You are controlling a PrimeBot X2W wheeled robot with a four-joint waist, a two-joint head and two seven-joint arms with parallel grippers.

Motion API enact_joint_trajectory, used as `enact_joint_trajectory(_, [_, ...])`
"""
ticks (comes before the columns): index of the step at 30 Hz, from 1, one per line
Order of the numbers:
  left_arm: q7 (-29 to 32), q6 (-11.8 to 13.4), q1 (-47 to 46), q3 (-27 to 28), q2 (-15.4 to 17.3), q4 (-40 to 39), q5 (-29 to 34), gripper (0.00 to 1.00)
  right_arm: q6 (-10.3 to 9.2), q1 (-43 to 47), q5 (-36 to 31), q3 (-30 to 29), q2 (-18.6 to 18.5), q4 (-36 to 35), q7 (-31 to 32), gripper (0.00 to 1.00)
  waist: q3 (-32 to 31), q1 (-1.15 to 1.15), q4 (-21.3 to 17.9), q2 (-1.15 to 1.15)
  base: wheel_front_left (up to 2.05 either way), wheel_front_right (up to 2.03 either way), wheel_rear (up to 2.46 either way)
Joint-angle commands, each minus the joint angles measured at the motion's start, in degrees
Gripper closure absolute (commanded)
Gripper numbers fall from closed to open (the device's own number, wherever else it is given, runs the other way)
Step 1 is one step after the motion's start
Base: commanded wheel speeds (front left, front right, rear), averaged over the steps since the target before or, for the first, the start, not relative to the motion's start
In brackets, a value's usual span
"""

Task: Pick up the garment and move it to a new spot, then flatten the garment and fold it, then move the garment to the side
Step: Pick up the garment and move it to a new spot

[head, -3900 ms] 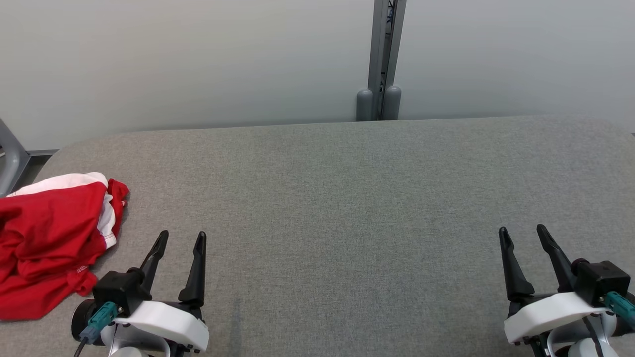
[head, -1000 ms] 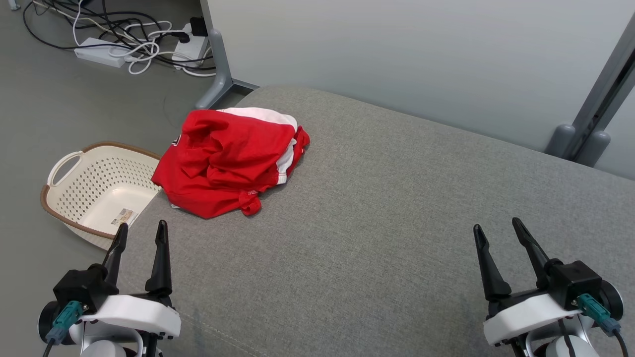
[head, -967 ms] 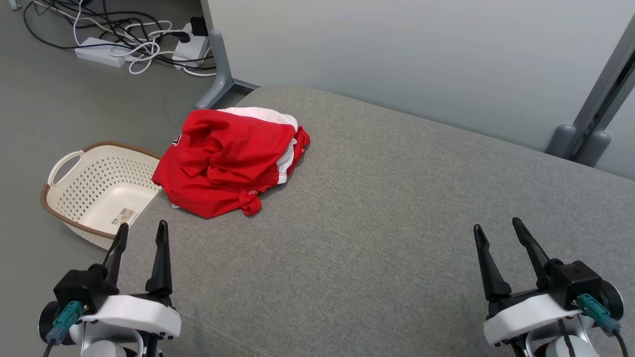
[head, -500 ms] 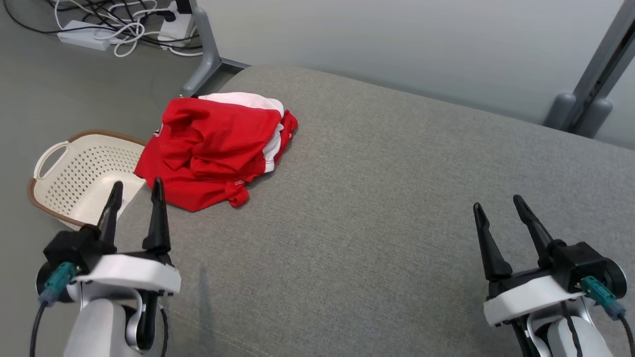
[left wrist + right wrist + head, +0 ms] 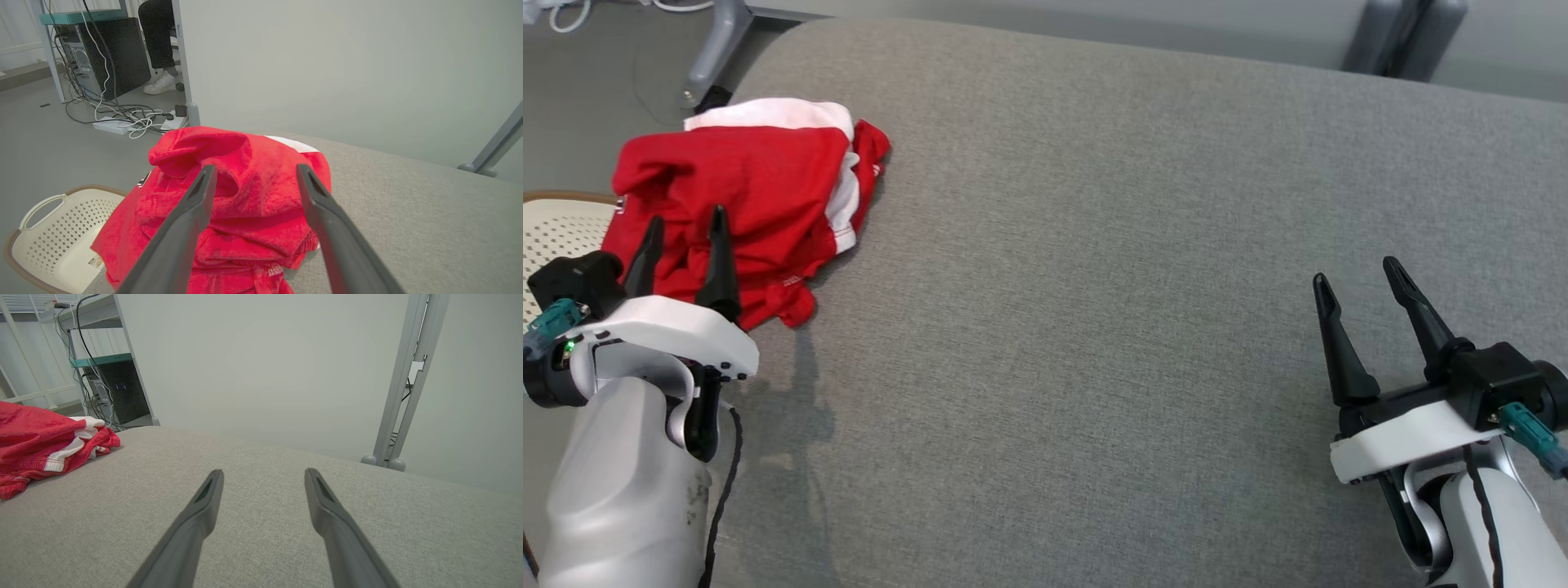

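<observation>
The garment point(image 5: 760, 188) is a crumpled red piece with white panels, heaped near the left end of the grey cushioned surface point(image 5: 1094, 245). My left gripper point(image 5: 685, 222) hovers over its near edge, open, its two dark fingers spread with nothing between them. From the left wrist view the garment point(image 5: 253, 192) lies straight ahead past the fingertips, apart from them. My right gripper point(image 5: 1356, 271) stands open over bare grey fabric at the lower right, far from the garment point(image 5: 45, 445), which sits at the left edge of the right wrist view.
A cream perforated laundry basket point(image 5: 53, 232) with a brown rim sits on the floor off the surface's left end. Cables and a power strip point(image 5: 118, 122) lie on the floor beyond, by a dark computer case point(image 5: 110, 53). A person's foot point(image 5: 161, 83) shows behind a grey partition point(image 5: 327, 61).
The head camera has tilted down and turned, so the whole picture shifted. My left gripper has come forward over the garment's near edge. The right gripper has also moved and come down a little.
</observation>
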Motion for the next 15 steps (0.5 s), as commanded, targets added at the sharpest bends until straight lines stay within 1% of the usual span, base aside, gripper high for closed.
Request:
enact_joint_trajectory(1, [0.16, -0.26, -1.4, 0.01, 0.73, 1.36, -0.41, 0.0, 0.03, -0.93, -0.17, -0.05, -0.37, -0.4, 0.07, 0.0, 2.49, 0.0, -2.36, 0.0, 0.0, 0.0, 0.0])
enact_joint_trajectory(6, [1.23, -0.39, -6.63, 0.57, 3.04, 11.52, -2.34, 0.0, 0.03, -2.22, 0.12, 0.32, -0.87, -0.47, -0.03, 0.0, 4.91, 0.0, -3.75, 0.0, 0.0, 0.0, 0.0])
enact_joint_trajectory(9, [1.64, -0.41, -9.0, 0.2, 3.85, 15.92, -2.49, 0.0, 0.03, -2.62, 0.12, 0.44, -0.9, -0.42, -0.16, 0.0, 5.69, 0.0, -3.95, 0.0, 0.0, 0.0, 0.0])
enact_joint_trajectory(10, [1.48, -0.44, -9.58, -0.04, 3.96, 16.76, -2.64, 0.18, 0.03, -2.72, 0.11, 0.44, -0.88, -0.42, -0.19, 0.0, 5.84, 0.0, -3.98, 0.0, 0.0, 0.0, 0.0])
enact_joint_trajectory(11, [1.12, -0.46, -10.13, -0.29, 4.27, 17.36, -2.46, 0.72, 0.03, -2.79, 0.07, 0.41, -0.85, -0.35, -0.23, 0.0, 5.94, 0.0, -3.98, 0.0, 0.0, 0.0, 0.0])
enact_joint_trajectory(12, [0.87, -0.46, -10.51, -0.34, 4.34, 17.76, -2.74, 1.0, 0.03, -2.91, 0.03, 0.33, -0.83, -0.32, -0.26, 0.0, 6.02, 0.0, -3.93, 0.0, 0.0, 0.0, 0.0])
enact_joint_trajectory(15, [-0.26, -0.45, -10.51, -0.6, 4.51, 16.53, -3.07, 1.0, 0.03, -2.97, -0.12, 0.11, -0.53, 0.06, -0.34, 0.0, 5.63, 0.0, -3.65, 0.0, 0.0, 0.0, 0.0])
